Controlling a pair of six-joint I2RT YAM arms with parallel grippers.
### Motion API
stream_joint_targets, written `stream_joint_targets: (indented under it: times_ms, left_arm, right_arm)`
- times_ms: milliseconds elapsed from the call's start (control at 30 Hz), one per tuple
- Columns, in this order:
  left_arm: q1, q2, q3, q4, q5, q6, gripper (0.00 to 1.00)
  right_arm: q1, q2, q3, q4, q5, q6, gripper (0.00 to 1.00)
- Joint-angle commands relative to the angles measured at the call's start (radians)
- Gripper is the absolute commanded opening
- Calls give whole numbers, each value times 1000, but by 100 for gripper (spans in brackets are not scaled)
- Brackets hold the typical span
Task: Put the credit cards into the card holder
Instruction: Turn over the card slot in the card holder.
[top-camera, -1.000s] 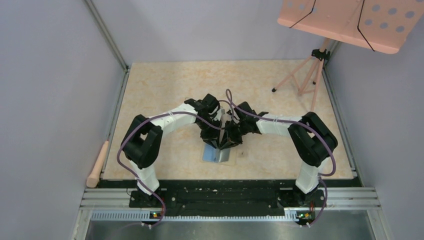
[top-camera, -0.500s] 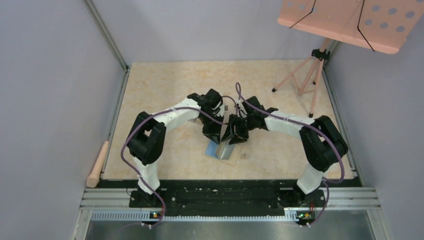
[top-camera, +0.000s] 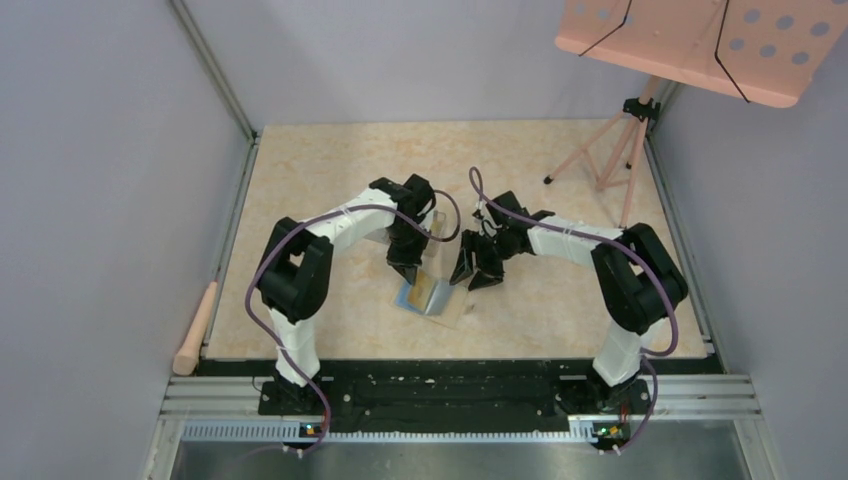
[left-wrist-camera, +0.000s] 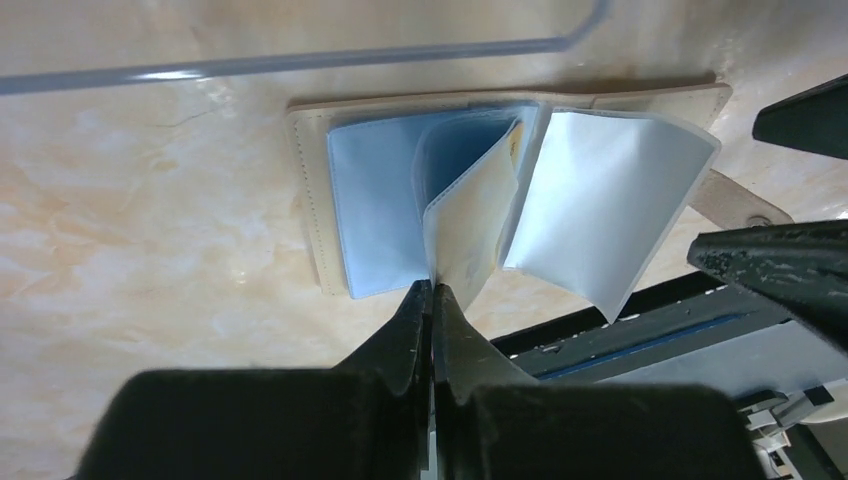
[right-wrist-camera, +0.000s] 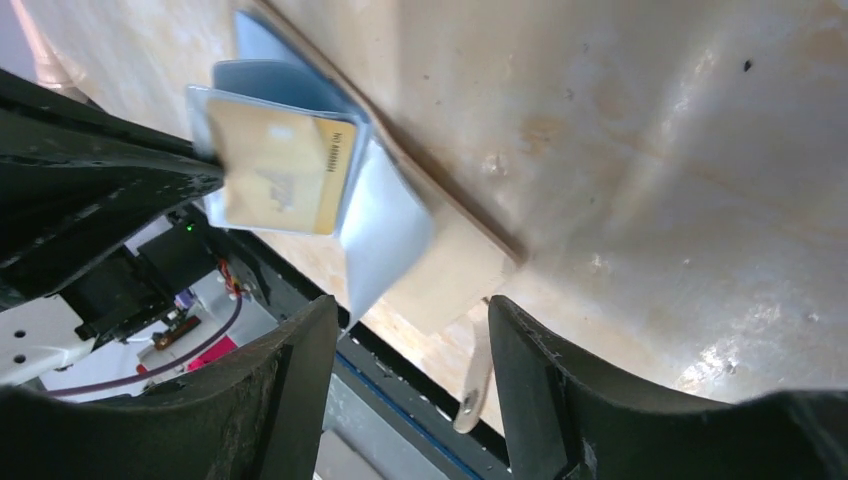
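One golden credit card (right-wrist-camera: 275, 170) sits inside a clear sleeve (left-wrist-camera: 462, 235) of the card holder (left-wrist-camera: 310, 200), which lies open on the desk (top-camera: 320, 180) between the two arms. The left tool (left-wrist-camera: 432, 300) is closed tight, pinching that sleeve's lower edge and holding it raised. The right tool (right-wrist-camera: 410, 312) hangs just beside the holder, jaws apart, gripping nothing.

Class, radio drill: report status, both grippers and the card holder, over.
Left gripper shut on card holder sleeve, gold credit card inside. Right gripper open, empty. Nothing in the way.
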Motion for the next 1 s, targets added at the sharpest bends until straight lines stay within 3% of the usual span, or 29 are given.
stream_joint_targets:
  times_ms: [0, 133, 267, 467, 700, 967]
  left_arm:
    - [8, -51, 39, -54, -12, 29, 0]
    - [-1, -32, 62, -35, 110, 38, 26]
    - [-3, -25, 70, -19, 164, 44, 35]
    - [-5, -19, 62, -14, 227, 73, 37]
    - [-5, -3, 26, 56, 429, 85, 37]
    - [-6, 87, 32, 90, 506, 86, 41]
  right_arm:
    - [0, 33, 66, 0, -13, -32, 58]
    - [-2, 38, 67, 26, -23, -10, 58]
    - [-2, 37, 67, 38, -27, 13, 59]
    - [-4, 25, 47, 51, -24, 34, 59]
    - [-17, 9, 31, 52, -9, 46, 60]
    - [-41, -24, 16, 49, 17, 55, 62]
